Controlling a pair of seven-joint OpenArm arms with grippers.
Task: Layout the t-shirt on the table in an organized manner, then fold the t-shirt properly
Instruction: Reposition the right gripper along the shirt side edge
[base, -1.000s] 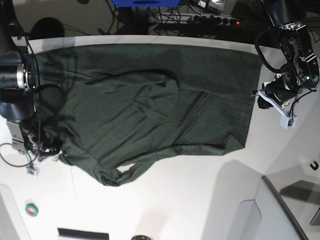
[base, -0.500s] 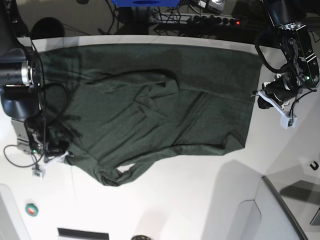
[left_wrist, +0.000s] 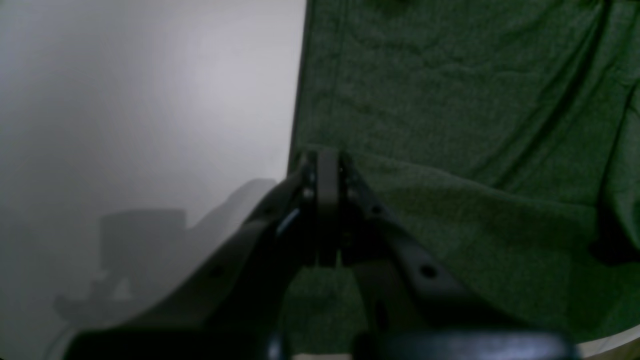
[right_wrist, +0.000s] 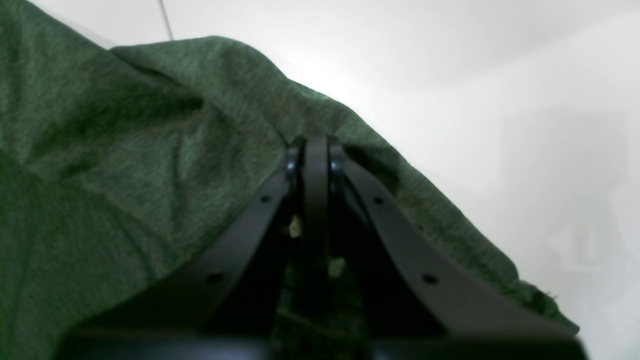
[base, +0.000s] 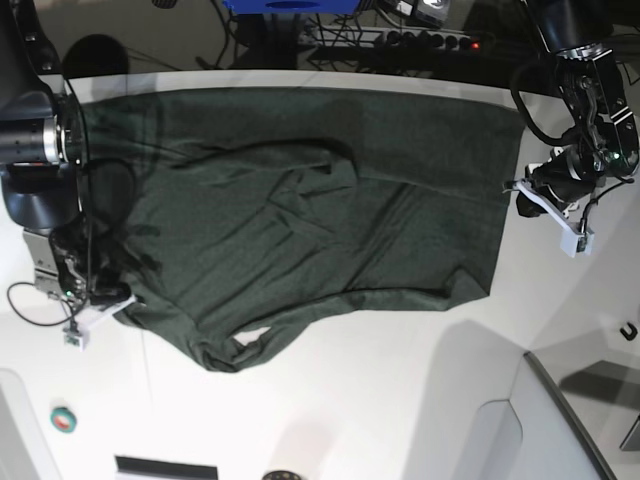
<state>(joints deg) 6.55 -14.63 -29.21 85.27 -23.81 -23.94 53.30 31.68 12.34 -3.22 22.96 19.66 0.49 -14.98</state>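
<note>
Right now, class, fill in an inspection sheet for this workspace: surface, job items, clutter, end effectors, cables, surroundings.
Surface: white glossy table, thin dark seam visible.
Job items: dark green t-shirt spread across the table, wrinkled, with a fold ridge near its middle and its near-left edge bunched.
Clutter: small green-and-red round item near the left front corner.
End effectors: left end effector shut at the shirt's edge; right end effector shut on the t-shirt's bunched edge.
Cables: black cables loop beside the right arm; more hang by the left arm.
Surroundings: power strip and wiring behind the table.
</note>
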